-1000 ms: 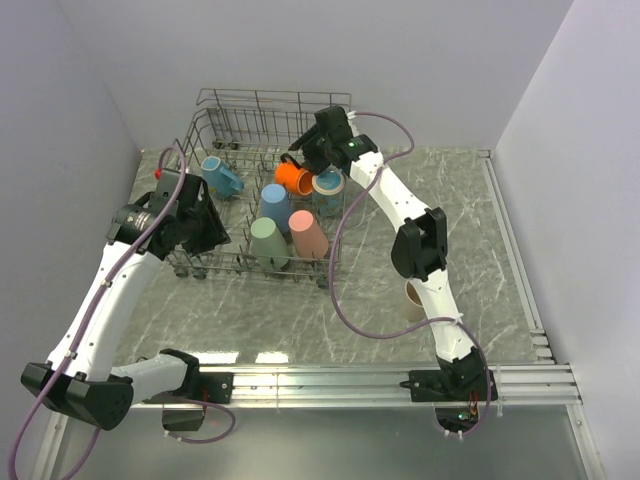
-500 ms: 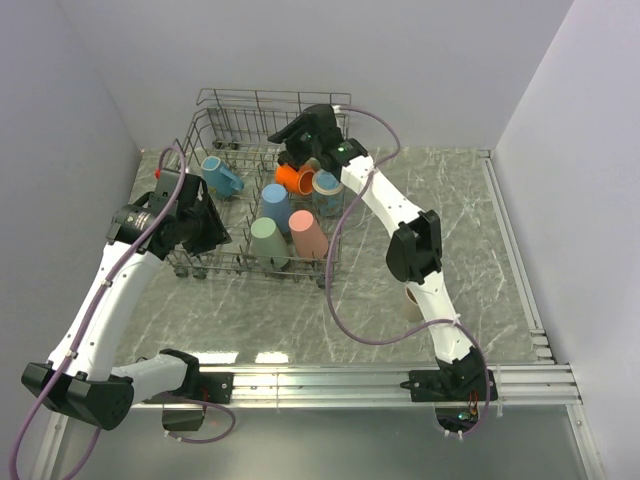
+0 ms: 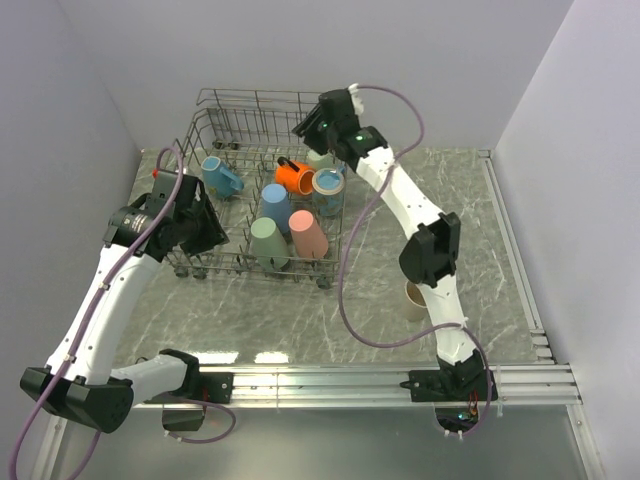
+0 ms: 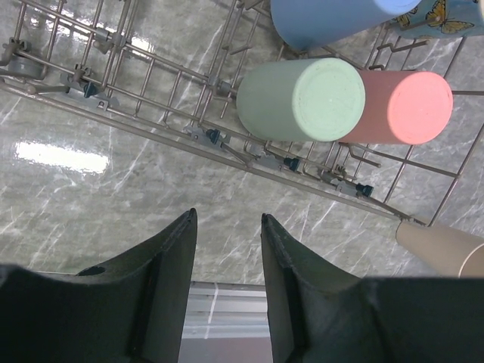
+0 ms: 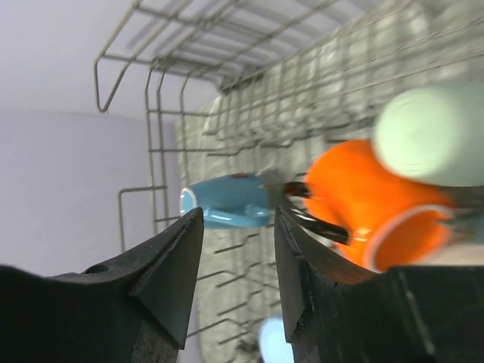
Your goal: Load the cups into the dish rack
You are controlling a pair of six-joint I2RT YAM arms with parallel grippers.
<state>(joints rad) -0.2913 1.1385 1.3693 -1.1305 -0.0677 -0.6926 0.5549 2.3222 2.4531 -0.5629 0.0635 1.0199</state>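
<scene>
The dish rack (image 3: 215,262) stands at the table's back middle and holds several cups. An orange mug (image 3: 294,177) lies on its side beside a patterned cup (image 3: 328,185). A blue mug (image 3: 222,175), a blue cup (image 3: 275,205), a green cup (image 3: 267,241) and a pink cup (image 3: 307,234) are there too. One beige cup (image 3: 413,298) stands on the table right of the rack. My right gripper (image 3: 305,128) hangs open and empty above the rack's back, over the orange mug (image 5: 370,204). My left gripper (image 4: 227,219) is open and empty at the rack's near left edge.
A pale green cup (image 5: 431,132) shows blurred beside the orange mug. The beige cup (image 4: 442,249) lies just outside the rack's wire side (image 4: 151,128). Grey walls close in on the left, back and right. Marble tabletop (image 3: 300,320) lies in front of the rack.
My right gripper has lifted off the orange mug and drawn back toward the rack's rear, its jaws narrowing a little. The orange mug stays lying in the rack. The left arm has not moved.
</scene>
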